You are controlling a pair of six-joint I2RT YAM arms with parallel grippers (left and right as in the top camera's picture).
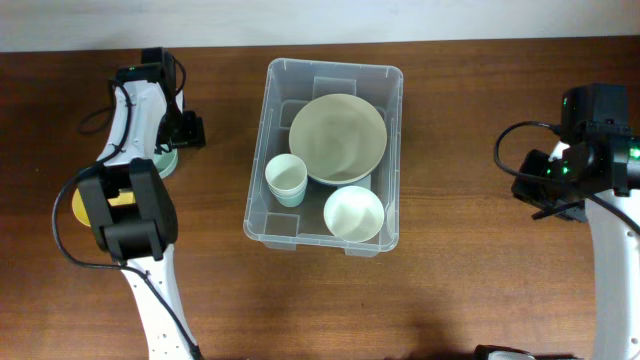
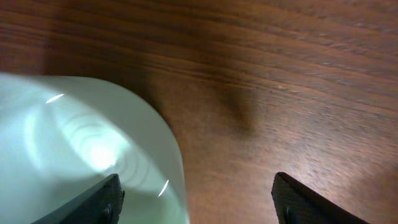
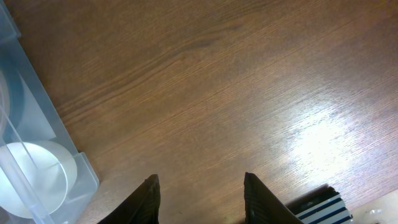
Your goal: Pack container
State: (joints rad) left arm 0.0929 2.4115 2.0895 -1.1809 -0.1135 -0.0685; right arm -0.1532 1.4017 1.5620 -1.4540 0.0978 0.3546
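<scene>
**two arms flank a part-filled clear bin on a wooden table**

the container (image 1: pixel 258 150), a clear plastic bin, sits in the centre of the overhead view with its long side running top to bottom. it holds three pieces. a large beige bowl (image 1: pixel 338 137) fills the upper right, a pale green cup (image 1: pixel 285 178) stands at its lower left, and a small pale bowl (image 1: pixel 353 213) sits at the lower right. the pieces lie side by side, which probably leaves room for more.

the left gripper (image 2: pixel 196 180) is at the upper left of the overhead view, well apart from the bin. its jaws are spread wide and grip nothing. in the left wrist view, one finger overlaps the edge of a pale green dish (image 2: pixel 74 143) lying on the table, with bare wood between the fingers. this looks like a line-up to take the dish by its rim. a yellow object (image 1: pixel 76 206) shows partly under that arm, and its shape is unclear.

the right gripper (image 3: pixel 200 186) is at the right edge of the overhead view. it is parted and empty over bare wood, seemingly waiting. a corner of the bin shows at the left of its wrist view, and a blue-striped object (image 3: pixel 318 209) at the lower right.

the table (image 1: pixel 450 290) is dark brown wood with a visible grain and a bright glare patch. almost nothing of the room shows beyond a pale strip along the top edge.
</scene>
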